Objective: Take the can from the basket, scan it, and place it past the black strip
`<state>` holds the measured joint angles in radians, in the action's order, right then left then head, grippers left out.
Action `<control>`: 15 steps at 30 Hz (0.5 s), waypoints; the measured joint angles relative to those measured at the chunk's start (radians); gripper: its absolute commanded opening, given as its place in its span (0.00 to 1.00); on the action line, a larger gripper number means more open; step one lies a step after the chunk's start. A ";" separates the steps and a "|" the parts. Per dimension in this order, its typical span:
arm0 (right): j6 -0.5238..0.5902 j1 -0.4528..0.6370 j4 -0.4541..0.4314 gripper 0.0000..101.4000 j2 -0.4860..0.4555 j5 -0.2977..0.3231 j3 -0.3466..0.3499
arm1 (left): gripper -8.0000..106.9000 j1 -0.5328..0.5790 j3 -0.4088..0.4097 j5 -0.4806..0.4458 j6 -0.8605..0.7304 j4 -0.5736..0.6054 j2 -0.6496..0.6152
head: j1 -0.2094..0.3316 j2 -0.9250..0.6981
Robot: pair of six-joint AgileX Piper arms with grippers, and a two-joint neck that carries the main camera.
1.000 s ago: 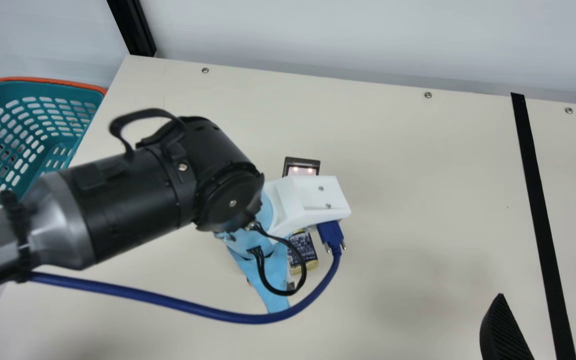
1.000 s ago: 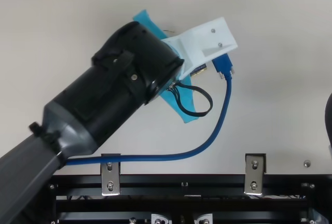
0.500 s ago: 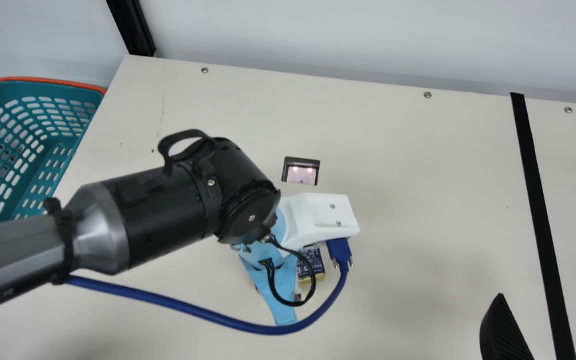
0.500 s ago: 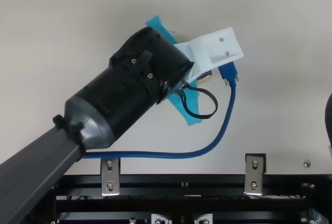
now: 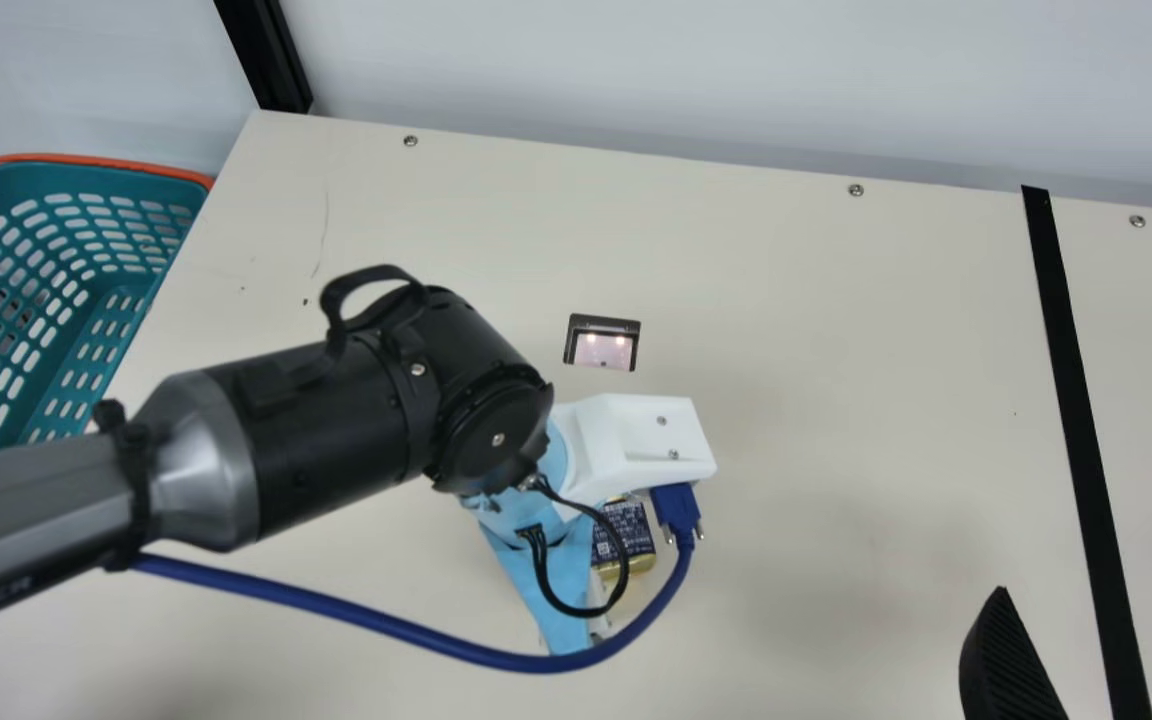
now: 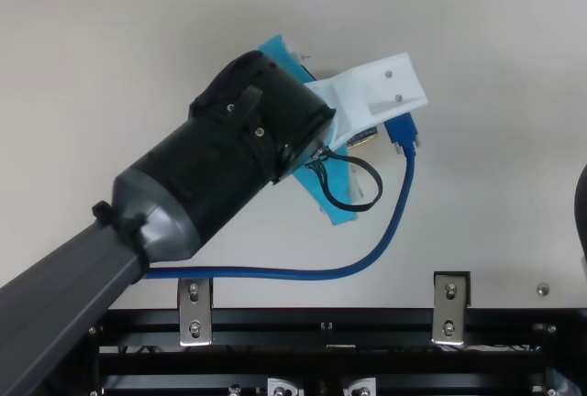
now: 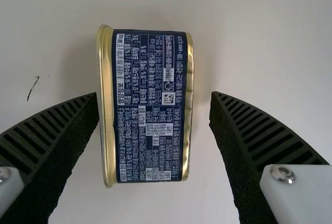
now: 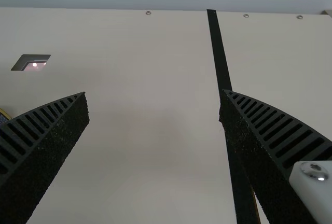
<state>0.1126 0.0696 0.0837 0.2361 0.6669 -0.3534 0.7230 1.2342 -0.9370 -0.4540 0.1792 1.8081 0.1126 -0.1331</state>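
My left gripper [image 5: 576,520] points down at the table's middle, its fingertips hidden under the wrist; in the left wrist view my left gripper [image 7: 154,97] is open. Between its spread fingers lies the dark blue, gold-rimmed can [image 7: 148,105], nearer one finger, with a gap at the other. The can [image 5: 624,535] partly shows beside the wrist in the main view. My right gripper [image 5: 1096,612] stands open and empty beside the black strip [image 5: 1076,420]; in the right wrist view my right gripper [image 8: 153,93] has bare table between its fingers. The teal basket [image 5: 76,172] is at far left.
A lit scanner window [image 5: 602,345] is set in the table [image 5: 786,300], just behind my left gripper. A blue cable [image 5: 386,620] loops from the left wrist in front of the can. A wall [image 5: 736,80] rises along the table's back edge.
My left arm has moved right and toward the table's front, uncovering the scanner window, and the can has shifted along with it. The latest movement is slight. The right gripper has kept still.
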 measured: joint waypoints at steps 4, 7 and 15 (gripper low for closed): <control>0.000 0.000 0.000 1.00 0.000 0.000 0.000 | 0.85 -0.015 0.000 -0.041 0.022 0.034 -0.023 | 0.000 0.000; 0.000 0.000 0.000 1.00 0.000 0.000 0.000 | 0.85 -0.030 0.009 -0.090 0.029 0.073 -0.050 | 0.000 0.000; 0.000 0.000 0.000 1.00 0.000 0.000 0.000 | 0.85 -0.096 0.022 -0.181 0.038 0.131 -0.133 | 0.000 0.000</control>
<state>0.1126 0.0696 0.0837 0.2361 0.6669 -0.3534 0.6272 1.2566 -1.1180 -0.4156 0.3101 1.6749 0.1126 -0.1331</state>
